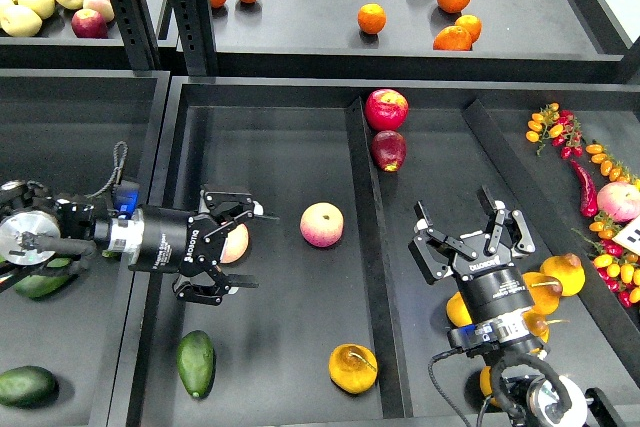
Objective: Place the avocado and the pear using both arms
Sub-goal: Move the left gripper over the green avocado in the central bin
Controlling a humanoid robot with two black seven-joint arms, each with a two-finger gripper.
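Left claw [243, 252] gapes around a peach [235, 243], not the avocado [196, 364] lying nearer; it may seize the wrong fruit; right claw [470, 230] hangs open, empty, the pear [353, 368] left of the divider [372, 277], risking collision.

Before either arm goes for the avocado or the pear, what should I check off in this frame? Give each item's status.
1. Left gripper open: ok, fingers spread.
2. Left gripper empty: ok, though a peach sits right between its fingers.
3. Right gripper open and empty: ok.
4. Avocado unobstructed: ok, lying alone below the left gripper.
5. Pear unobstructed: ok, nothing touching it, stem visible.
6. Divider between pear and right gripper: not ok, it stands in the direct path.
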